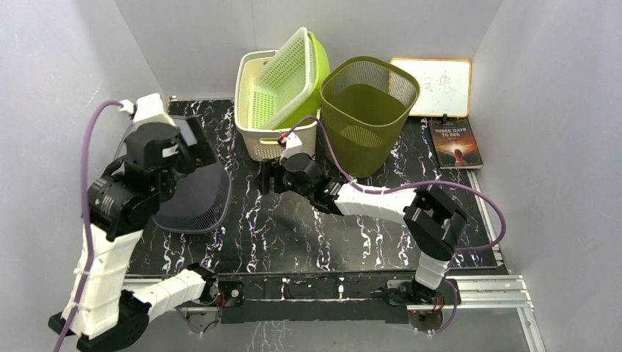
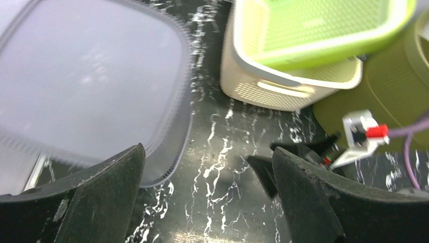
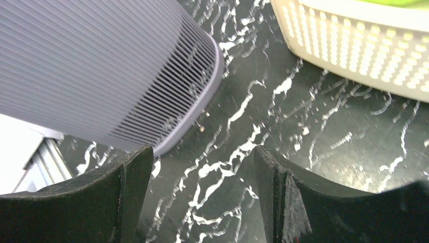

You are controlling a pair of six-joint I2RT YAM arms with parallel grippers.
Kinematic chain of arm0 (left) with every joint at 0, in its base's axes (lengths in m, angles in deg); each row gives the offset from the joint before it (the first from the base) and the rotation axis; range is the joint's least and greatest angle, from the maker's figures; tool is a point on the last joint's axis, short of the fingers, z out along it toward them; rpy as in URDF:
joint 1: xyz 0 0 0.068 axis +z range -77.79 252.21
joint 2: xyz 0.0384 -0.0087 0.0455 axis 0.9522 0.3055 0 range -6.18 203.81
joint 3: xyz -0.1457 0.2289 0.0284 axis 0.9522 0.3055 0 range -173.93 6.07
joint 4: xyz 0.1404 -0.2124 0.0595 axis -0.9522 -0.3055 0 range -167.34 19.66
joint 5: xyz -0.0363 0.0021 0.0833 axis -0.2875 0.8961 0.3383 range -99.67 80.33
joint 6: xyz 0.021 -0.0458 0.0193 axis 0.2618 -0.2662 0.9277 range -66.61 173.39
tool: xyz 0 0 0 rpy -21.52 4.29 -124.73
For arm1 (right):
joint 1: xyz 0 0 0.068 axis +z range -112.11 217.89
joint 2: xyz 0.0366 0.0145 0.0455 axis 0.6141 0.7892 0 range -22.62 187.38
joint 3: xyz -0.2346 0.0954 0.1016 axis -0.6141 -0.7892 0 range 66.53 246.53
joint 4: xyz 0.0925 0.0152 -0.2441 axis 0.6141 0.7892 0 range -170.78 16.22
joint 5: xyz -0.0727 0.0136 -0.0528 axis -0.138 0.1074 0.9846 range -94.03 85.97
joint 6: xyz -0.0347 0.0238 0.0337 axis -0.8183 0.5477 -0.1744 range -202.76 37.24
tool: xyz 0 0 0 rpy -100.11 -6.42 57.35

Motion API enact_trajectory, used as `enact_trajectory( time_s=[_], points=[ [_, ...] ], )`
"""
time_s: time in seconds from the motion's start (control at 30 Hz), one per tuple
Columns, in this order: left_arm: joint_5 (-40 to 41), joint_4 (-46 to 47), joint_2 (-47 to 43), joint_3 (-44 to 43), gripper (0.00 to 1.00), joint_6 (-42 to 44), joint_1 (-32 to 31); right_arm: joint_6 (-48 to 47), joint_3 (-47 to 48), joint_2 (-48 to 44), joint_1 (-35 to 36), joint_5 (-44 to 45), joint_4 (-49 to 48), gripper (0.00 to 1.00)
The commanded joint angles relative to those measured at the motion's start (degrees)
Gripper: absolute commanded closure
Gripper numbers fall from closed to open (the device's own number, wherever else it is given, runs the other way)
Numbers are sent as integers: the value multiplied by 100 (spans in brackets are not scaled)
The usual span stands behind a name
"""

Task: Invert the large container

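The large grey ribbed container (image 1: 199, 199) stands at the left of the black marble table with its flat base up and its wider rim down. It fills the upper left of the left wrist view (image 2: 91, 76) and of the right wrist view (image 3: 101, 66). My left gripper (image 1: 196, 152) is open and empty, hovering over the container's right edge (image 2: 207, 202). My right gripper (image 1: 265, 178) is open and empty, low over the table just right of the container and apart from it (image 3: 202, 197). Its fingers also show in the left wrist view (image 2: 303, 152).
A white perforated basket (image 1: 257, 136) stands at the back with a lime green basket (image 1: 297, 70) tilted inside it. An olive green bin (image 1: 367, 110) stands to its right. A whiteboard (image 1: 440, 86) and a book (image 1: 456, 144) lie at the back right.
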Motion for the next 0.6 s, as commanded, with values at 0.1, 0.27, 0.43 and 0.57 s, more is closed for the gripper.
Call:
enact_trajectory(
  time_s=[0.1, 0.27, 0.43, 0.57],
  points=[
    [1891, -1202, -656, 467, 4, -1704, -20, -301, -505, -665, 4, -103, 69, 29],
    [2128, -1629, -777, 680, 3, -2243, -22, -267, -716, -828, 9, -139, -4, 27],
    [1854, -872, -1305, 1570, 2, -2091, -20, -311, -682, -932, 7, -246, 122, 27],
    [1837, -139, -1710, 2331, 2, -1815, -23, -381, -804, -1169, 7, -72, 199, 23]
  ],
)
